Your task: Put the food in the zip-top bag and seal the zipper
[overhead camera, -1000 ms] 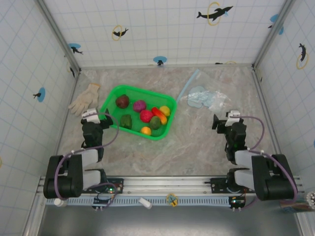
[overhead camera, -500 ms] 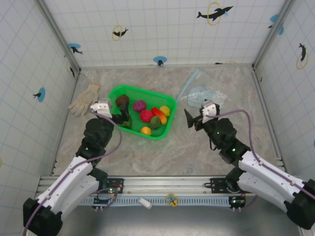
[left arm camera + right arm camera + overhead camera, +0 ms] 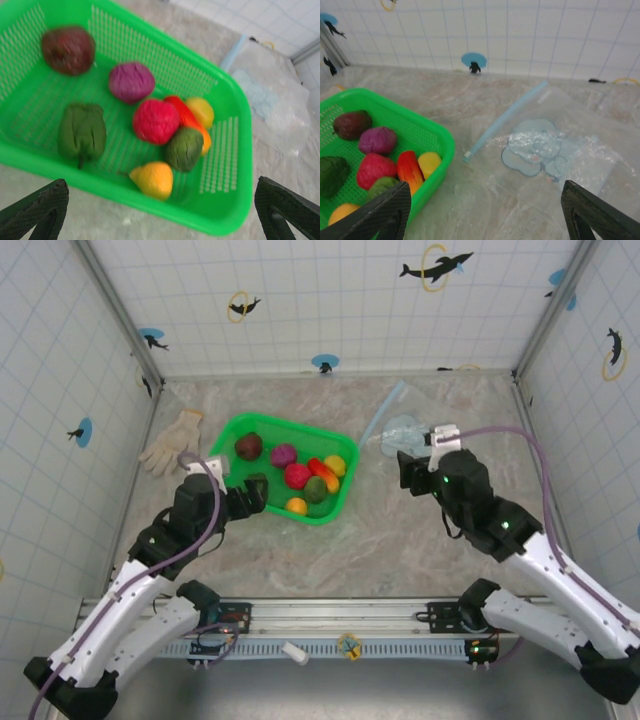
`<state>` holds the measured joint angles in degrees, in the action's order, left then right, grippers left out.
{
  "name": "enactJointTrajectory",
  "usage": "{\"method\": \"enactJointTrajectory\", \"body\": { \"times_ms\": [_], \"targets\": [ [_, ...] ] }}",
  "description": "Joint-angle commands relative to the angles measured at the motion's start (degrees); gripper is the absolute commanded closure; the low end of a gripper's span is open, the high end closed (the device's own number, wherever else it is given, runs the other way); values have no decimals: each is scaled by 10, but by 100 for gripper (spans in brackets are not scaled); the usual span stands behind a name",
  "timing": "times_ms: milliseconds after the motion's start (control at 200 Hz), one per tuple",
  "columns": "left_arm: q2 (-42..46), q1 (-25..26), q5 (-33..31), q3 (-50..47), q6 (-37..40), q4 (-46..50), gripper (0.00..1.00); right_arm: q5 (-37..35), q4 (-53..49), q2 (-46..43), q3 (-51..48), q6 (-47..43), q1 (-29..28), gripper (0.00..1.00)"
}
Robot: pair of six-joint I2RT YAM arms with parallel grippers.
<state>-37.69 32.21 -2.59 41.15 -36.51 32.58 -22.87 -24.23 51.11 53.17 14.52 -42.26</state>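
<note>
Several toy foods lie in a green basket (image 3: pixel 333 512): a maroon one (image 3: pixel 68 49), magenta (image 3: pixel 131 81), red (image 3: pixel 155 120), a green pepper (image 3: pixel 81 132), a dark green piece (image 3: pixel 184 148), a yellow-orange pear (image 3: pixel 154 179). My left gripper (image 3: pixel 248 494) hangs open over the basket's near rim (image 3: pixel 220 222), holding nothing. The clear zip-top bag (image 3: pixel 555 150) lies flat to the right of the basket, its light-blue zipper (image 3: pixel 505 120) running diagonally. My right gripper (image 3: pixel 412 468) is open above the bag's near left part, and it is empty.
A white glove (image 3: pixel 172 442) lies at the back left, beyond the basket. Tiled walls close in the marbled table on three sides. Bare tabletop (image 3: pixel 390 530) lies between the basket and the arms' bases.
Both arms have unfolded from their rest pose. The left gripper moved up and to the right, over the basket's near edge; the right swung left, then out over the bag.
</note>
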Motion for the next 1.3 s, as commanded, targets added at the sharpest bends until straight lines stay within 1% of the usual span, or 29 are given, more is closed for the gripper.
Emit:
{"method": "enactJointTrajectory", "body": {
  "times_ms": [0,85,165,235,310,345,395,425,485,535,641,726,796,841,891,966,1006,1076,1141,1211,1296],
  "targets": [
    [3,4,82,-15,-23,58,3,103,-93,75,31,37,3,19],
    [9,3,128,-51,-21,68,7,145,-64,93,14,87,-1,19],
    [12,4,191,-94,-19,59,14,159,-50,107,8,104,-10,22],
    [13,8,240,-129,-19,33,19,188,-52,134,12,109,5,25],
    [1,22,264,-161,-22,-1,21,183,-55,169,18,114,16,30],
    [-15,28,270,-171,-23,-15,24,180,-59,185,24,115,21,31],
    [-39,29,298,-179,-26,-44,27,172,-64,208,34,120,31,33],
    [-51,36,291,-178,-31,-59,27,167,-64,217,39,124,38,34],
    [-80,58,248,-165,-41,-82,27,161,-63,232,46,131,52,36],
    [-114,79,238,-153,-49,-113,27,159,-59,242,50,137,64,37],
    [-220,135,213,-126,-55,-174,27,160,-46,268,58,137,94,38],
    [-314,188,169,-84,-38,-188,27,123,-47,299,71,120,116,36],
    [-377,206,131,-50,-33,-191,29,116,-52,326,91,117,141,34],
    [-398,206,111,-36,-36,-203,30,100,-56,345,111,119,150,32],
    [-413,206,86,-25,-40,-217,29,65,-65,369,142,126,153,30],
    [-436,204,47,1,-48,-226,28,39,-93,423,210,145,161,27],
    [-446,199,37,16,-52,-232,27,29,-112,456,251,158,166,26],
    [-467,178,40,28,-65,-256,26,12,-138,515,321,171,173,24],
    [-483,151,63,32,-77,-289,26,-3,-164,569,387,181,181,24],
    [-509,122,79,49,-80,-312,26,9,-184,624,460,183,190,23],
    [-547,97,93,95,-70,-316,26,18,-203,695,553,183,194,22]
  ]
}}
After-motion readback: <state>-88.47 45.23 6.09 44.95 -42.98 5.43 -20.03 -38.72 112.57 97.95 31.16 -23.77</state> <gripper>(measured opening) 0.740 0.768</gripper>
